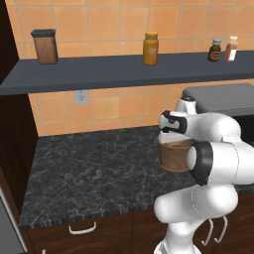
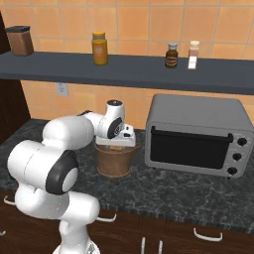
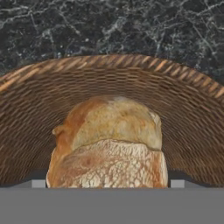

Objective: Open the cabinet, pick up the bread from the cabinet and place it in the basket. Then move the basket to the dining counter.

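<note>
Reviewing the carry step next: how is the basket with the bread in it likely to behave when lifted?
The basket looks woven and stiff, so probably keeps its shape. Its base is only slightly narrower than its rim, so it seems unlikely to tip. The bread is still held in the gripper; once let go, it may shift if tilted.

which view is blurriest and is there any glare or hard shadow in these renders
The hand view is softest: the bread and the weave of the basket are smeared from being so close. Both base views are sharper, evenly lit, with no glare; a dim shadow lies under the shelf in the right base view, and the counter looks flat.
</note>
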Available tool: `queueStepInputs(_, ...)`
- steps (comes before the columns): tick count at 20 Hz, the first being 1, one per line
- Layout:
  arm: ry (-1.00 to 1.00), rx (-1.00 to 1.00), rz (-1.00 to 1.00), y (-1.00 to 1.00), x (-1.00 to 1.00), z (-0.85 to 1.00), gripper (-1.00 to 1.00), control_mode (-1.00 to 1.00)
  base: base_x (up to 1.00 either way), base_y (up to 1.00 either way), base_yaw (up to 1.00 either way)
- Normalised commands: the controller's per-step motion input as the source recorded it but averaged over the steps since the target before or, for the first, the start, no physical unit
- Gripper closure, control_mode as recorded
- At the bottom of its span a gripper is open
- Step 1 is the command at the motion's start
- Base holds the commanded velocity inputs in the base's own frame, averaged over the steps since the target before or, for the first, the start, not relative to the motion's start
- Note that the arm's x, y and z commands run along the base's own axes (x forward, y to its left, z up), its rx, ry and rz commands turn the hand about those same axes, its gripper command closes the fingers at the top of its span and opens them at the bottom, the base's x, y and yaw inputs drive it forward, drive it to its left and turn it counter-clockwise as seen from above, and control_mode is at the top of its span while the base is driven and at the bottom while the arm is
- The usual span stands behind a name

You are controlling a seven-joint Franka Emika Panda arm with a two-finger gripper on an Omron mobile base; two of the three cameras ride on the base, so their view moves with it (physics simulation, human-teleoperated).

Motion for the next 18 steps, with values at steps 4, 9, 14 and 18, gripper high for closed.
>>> queueStepInputs(4, 0.02, -0.02, 0.00, 0.00, -0.05, -0.29, -1.00, -1.00, 0.00, 0.00, 0.00)
queueStepInputs(9, -0.03, 0.00, 0.00, -0.01, -0.21, -0.05, -1.00, -1.00, 0.00, 0.00, 0.00)
queueStepInputs(14, -0.11, 0.04, 0.00, -0.03, -0.40, 0.00, -1.00, -1.00, 0.00, 0.00, 0.00)
queueStepInputs(18, -0.14, 0.02, 0.00, -0.01, -0.25, 0.17, -1.00, -1.00, 0.00, 0.00, 0.00)
